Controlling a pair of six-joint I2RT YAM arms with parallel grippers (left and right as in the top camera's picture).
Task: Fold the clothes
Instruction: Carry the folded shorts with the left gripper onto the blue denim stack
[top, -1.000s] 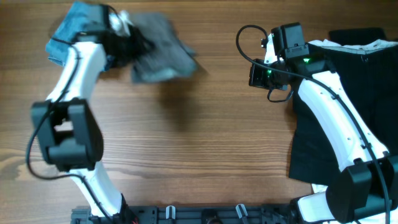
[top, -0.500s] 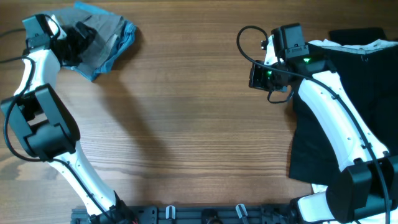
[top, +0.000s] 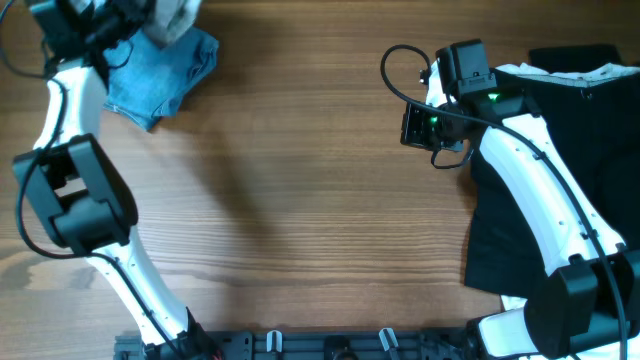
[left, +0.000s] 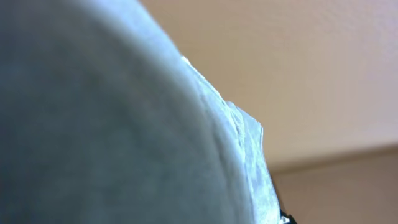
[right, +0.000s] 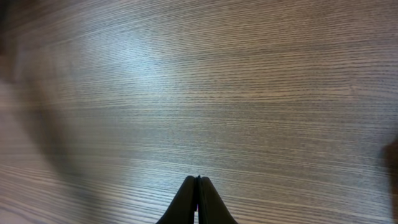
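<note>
The grey shorts (top: 176, 14) hang bunched from my left gripper (top: 140, 12) at the table's far left corner, partly cut off by the top edge of the overhead view. Grey cloth (left: 112, 124) covers about the left half of the left wrist view and hides the fingers. A light-blue garment (top: 165, 75) lies flat on the table just below the shorts. Black garments (top: 560, 150) lie piled at the right, under my right arm. My right gripper (top: 412, 124) is shut and empty over bare wood, its fingertips (right: 199, 179) pressed together.
The wooden table (top: 300, 200) spans the overhead view. A pale strip of cloth (top: 600, 72) shows at the top of the black pile. A black rail (top: 330, 345) with hooks runs along the front edge.
My left gripper has carried the grey shorts left and towards the far corner, lifting them off the light-blue garment, which now lies uncovered. The right arm has not moved.
</note>
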